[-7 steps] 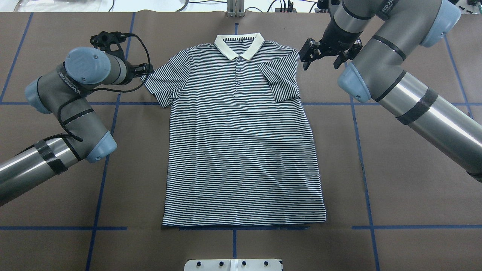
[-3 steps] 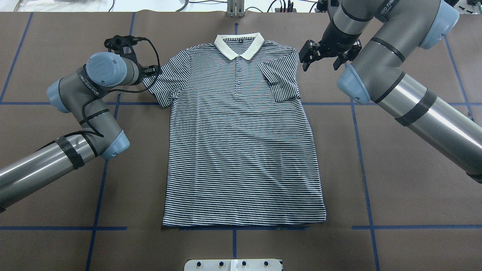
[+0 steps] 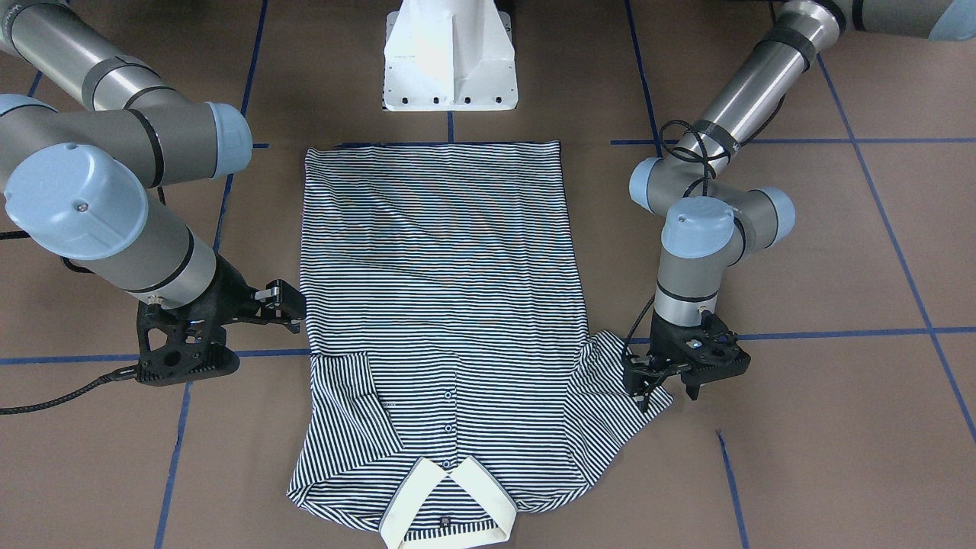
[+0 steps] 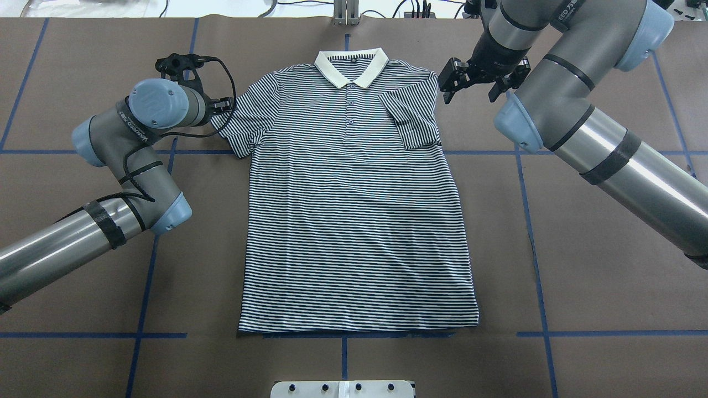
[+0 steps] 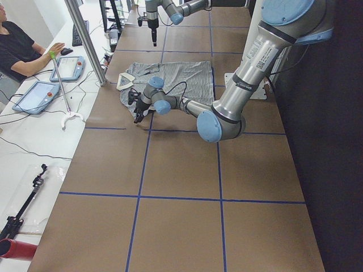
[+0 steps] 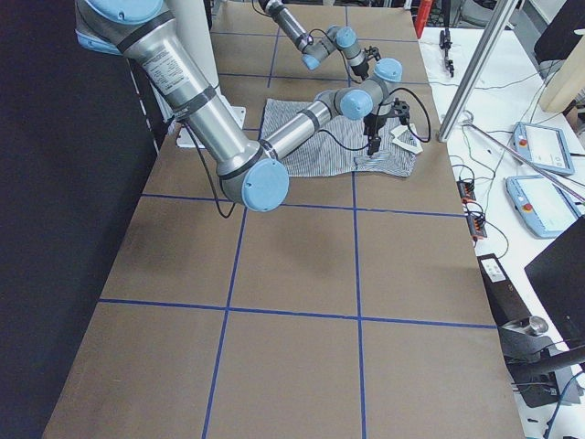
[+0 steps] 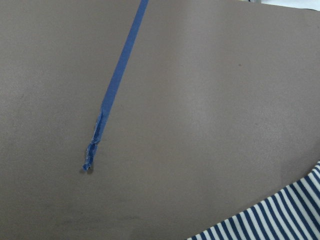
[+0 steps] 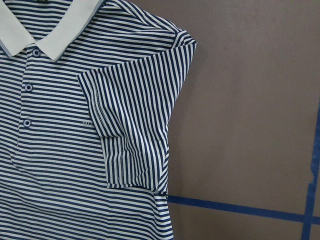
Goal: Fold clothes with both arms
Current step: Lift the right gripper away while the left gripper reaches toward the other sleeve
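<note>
The striped polo shirt [image 4: 354,210] lies flat on the brown table, front up, with its cream collar [image 4: 351,66] at the far side. One sleeve [image 4: 412,121] is folded inward over the chest; it also shows in the right wrist view [image 8: 135,135]. The other sleeve [image 4: 243,116] lies spread out. My left gripper [image 3: 669,390] is open at the outer edge of that spread sleeve [image 3: 610,396], low over the table. My right gripper [image 4: 470,88] is open and empty, raised just beyond the folded-sleeve shoulder. The left wrist view shows only a sleeve corner [image 7: 280,220].
Blue tape lines [image 4: 525,221] cross the brown table cover. The white pedestal base [image 3: 450,61] stands at the shirt's hem side. An operator [image 5: 22,45] sits at a side bench with tablets [image 5: 34,96], and a metal post [image 5: 85,39] stands at the table's far edge.
My left arm has swung toward the shirt, bringing its gripper to the spread sleeve's edge; it has barely moved in the last half second. My right gripper has hardly moved.
</note>
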You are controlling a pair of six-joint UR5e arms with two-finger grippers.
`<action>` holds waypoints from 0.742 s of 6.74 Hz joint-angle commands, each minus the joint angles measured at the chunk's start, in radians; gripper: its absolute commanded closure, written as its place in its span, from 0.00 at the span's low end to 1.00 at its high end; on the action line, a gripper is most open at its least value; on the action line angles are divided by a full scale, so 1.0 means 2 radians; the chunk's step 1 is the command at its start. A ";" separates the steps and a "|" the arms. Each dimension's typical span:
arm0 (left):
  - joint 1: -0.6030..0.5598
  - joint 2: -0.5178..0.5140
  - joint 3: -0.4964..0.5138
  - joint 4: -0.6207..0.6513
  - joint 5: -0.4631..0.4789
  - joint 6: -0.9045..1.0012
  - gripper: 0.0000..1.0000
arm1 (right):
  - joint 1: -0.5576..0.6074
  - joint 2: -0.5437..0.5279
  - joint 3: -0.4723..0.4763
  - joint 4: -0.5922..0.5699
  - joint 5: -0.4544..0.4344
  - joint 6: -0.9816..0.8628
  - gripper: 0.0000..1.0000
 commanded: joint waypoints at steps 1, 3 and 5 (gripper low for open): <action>0.000 0.000 0.000 0.000 0.000 0.003 0.51 | 0.000 0.001 -0.001 0.000 0.000 0.000 0.00; 0.001 -0.005 -0.004 0.006 -0.004 0.003 0.80 | 0.000 0.001 -0.001 0.001 -0.001 0.000 0.00; 0.001 -0.005 -0.016 0.012 -0.005 0.003 1.00 | 0.000 0.001 -0.001 0.000 -0.001 0.000 0.00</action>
